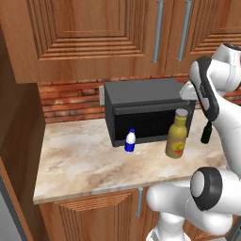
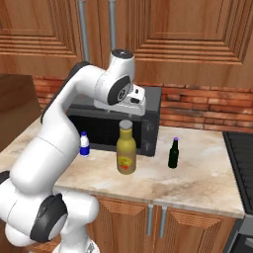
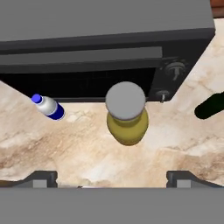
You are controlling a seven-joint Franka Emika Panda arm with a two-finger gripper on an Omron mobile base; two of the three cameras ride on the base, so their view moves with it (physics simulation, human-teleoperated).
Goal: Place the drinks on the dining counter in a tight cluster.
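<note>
Three drinks stand on a marble counter (image 1: pixel 80 164) in front of a black microwave. The tall olive-yellow bottle (image 1: pixel 177 134) (image 2: pixel 126 148) with a grey cap is in the middle, and in the hand view this bottle (image 3: pixel 127 118) lies ahead of the fingers, toward the microwave. The small white-and-blue bottle (image 1: pixel 130 141) (image 2: pixel 84 144) (image 3: pixel 49 107) is to its left. The small dark bottle (image 1: pixel 206 133) (image 2: pixel 173 153) (image 3: pixel 210 106) with a purple cap is to its right. My gripper (image 3: pixel 113 178) hangs open near the olive bottle, holding nothing. The dining counter is out of view.
The black microwave (image 1: pixel 146 108) (image 2: pixel 106 126) sits against the brick wall right behind the bottles. Wooden upper cabinets (image 1: pixel 94 33) hang low over it. A dark stove top (image 2: pixel 243 158) borders the counter at the right. A tall wooden panel (image 1: pixel 19 141) closes the left end.
</note>
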